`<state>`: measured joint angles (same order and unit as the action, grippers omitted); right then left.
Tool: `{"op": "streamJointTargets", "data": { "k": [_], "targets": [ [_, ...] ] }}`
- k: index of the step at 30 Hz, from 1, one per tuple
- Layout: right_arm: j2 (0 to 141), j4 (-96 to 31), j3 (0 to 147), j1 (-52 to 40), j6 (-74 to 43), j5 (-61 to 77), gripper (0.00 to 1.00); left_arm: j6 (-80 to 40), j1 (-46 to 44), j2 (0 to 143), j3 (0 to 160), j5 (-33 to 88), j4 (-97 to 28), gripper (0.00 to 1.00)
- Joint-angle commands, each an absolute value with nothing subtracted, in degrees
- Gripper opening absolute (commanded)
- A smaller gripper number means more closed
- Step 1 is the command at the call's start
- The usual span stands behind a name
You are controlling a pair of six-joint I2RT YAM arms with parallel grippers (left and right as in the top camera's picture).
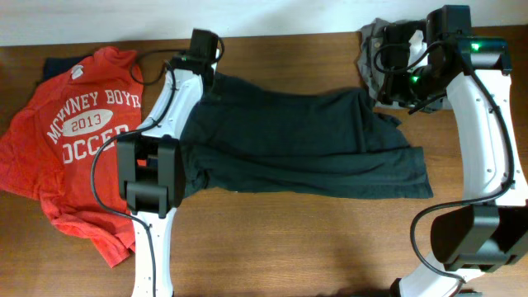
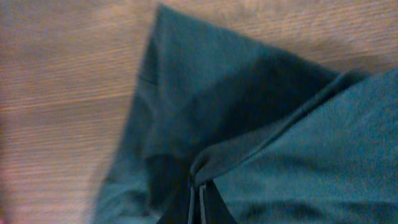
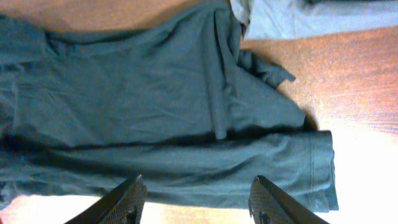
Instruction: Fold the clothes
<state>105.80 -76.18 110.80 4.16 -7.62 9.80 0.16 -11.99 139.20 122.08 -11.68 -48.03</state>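
The dark blackish-green T-shirt [image 1: 305,140] lies across the middle of the wooden table, folded lengthwise into a wide band, plain side up. My left gripper [image 1: 206,70] is at the shirt's far left corner. In the left wrist view its jaws [image 2: 200,190] are shut on a pinched fold of the dark T-shirt [image 2: 261,112]. My right gripper [image 1: 404,78] hovers above the shirt's far right end. In the right wrist view its jaws [image 3: 196,186] are part open and empty over the dark T-shirt [image 3: 155,106].
A red T-shirt with white soccer print [image 1: 78,140] lies flat at the left. A grey folded garment [image 1: 371,54] sits at the far right corner, also in the right wrist view [image 3: 298,15]. The arm bases [image 1: 153,173] stand at the near edge.
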Motion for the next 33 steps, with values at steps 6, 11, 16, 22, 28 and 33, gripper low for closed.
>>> {"op": "streamJointTargets", "data": {
  "k": [6, 11, 16, 22, 28, 33],
  "targets": [
    [108.38, -72.29, 111.90, 0.97, -7.97, 9.91, 0.59, -0.40, -12.01, 134.13, 132.40, -12.86, -64.88, 0.01],
    [113.84, -65.82, 111.90, 0.36, -8.01, 9.93, 0.59, -0.43, -12.01, 133.03, 132.86, -12.67, -71.81, 0.01],
    [120.25, -57.08, 111.90, 0.38, -9.39, 9.87, 0.59, -0.40, -11.99, 133.03, 132.86, -12.71, -72.97, 0.01],
    [126.74, -52.51, 111.90, 0.45, -10.61, 4.54, 0.59, -1.41, -10.59, 133.03, 132.86, -12.97, -75.88, 0.01],
    [128.09, -50.28, 111.87, 0.75, -10.63, 1.21, 0.59, -1.89, -8.03, 133.03, 132.86, -12.91, -76.42, 0.01],
    [129.60, -49.52, 111.87, 1.50, -11.09, 1.26, 0.59, -1.89, -6.81, 133.03, 132.86, -12.95, -76.47, 0.01]
  ]
}}
